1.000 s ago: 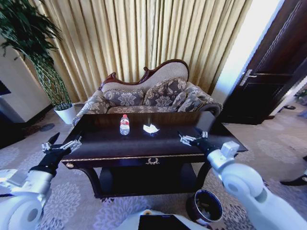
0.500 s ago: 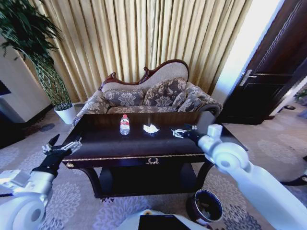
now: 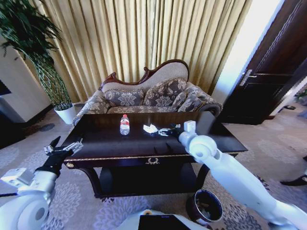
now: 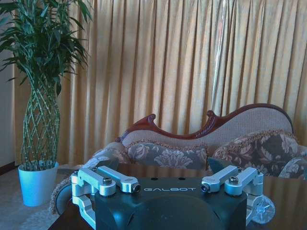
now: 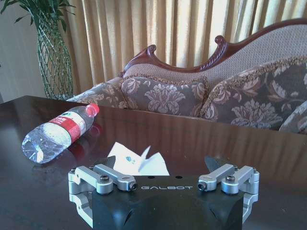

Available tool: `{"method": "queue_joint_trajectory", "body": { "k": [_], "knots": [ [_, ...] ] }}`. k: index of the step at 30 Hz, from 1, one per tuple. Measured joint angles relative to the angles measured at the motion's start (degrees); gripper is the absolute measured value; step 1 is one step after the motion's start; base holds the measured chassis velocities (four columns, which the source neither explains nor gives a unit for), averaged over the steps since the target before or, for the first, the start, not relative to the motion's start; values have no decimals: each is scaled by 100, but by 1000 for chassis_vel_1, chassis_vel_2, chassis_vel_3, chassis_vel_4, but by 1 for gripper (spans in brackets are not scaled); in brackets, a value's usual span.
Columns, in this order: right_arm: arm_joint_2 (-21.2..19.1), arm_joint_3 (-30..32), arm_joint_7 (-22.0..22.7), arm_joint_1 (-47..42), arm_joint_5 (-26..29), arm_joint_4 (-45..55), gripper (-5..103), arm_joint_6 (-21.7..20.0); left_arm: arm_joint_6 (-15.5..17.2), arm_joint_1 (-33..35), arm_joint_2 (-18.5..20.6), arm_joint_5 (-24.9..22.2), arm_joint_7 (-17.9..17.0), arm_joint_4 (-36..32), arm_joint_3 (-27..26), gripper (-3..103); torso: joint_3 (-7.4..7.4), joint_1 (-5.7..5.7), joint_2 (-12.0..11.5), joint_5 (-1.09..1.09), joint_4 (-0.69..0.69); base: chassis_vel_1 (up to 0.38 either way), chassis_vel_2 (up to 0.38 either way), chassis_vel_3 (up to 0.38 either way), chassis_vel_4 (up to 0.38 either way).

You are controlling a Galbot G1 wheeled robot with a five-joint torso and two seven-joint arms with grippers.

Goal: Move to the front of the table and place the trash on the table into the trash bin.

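Here the right gripper (image 3: 164,131) is shown low over the dark table (image 3: 105,143), its fingers spread apart and empty, pointed at the crumpled white paper (image 3: 150,128). In the head view the paper lies just beside the fingertips, on the side toward the robot's left; in the right wrist view the same paper (image 5: 138,160) is seen directly ahead of the open jaws, close to them and roughly centred between them. The plastic bottle (image 3: 124,124) is placed farther to the left on the tabletop, apart from the paper; it is seen lying on its side. The left gripper (image 3: 64,148) is held off the table's left front corner, fingers apart, well away from both pieces. The right arm is therefore judged the nearer one for the paper. The trash bin (image 3: 205,207) is seen on the carpet, below the right arm.
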Motion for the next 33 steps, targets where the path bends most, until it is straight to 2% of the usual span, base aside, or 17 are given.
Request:
{"method": "queue_joint_trajectory", "body": {
  "k": [6, 12, 20, 33],
  "knots": [
    [342, -444, 362, 210, -251, -266, 100, 0, 10, 32, 5, 30, -22, 0, 8, 100, 0, 0, 0, 0, 1, 0, 0, 0, 0],
    [493, -612, 512, 260, -266, -391, 100, 0, 11, 52, 12, 39, -24, 0, 4, 100, 0, 0, 0, 1, 0, 0, 0, 0, 0],
    [721, -718, 938, 445, 267, -587, 100, 62, -6, 63, -39, 47, -19, 0, 0, 100, 0, 0, 0, 1, 0, 0, 0, 0, 0],
    [953, -876, 1033, 652, 461, -970, 100, 73, -45, 56, -28, 46, -6, 0, -45, 100, 0, 0, 0, 1, 0, 0, 0, 0, 0]
  ]
}}
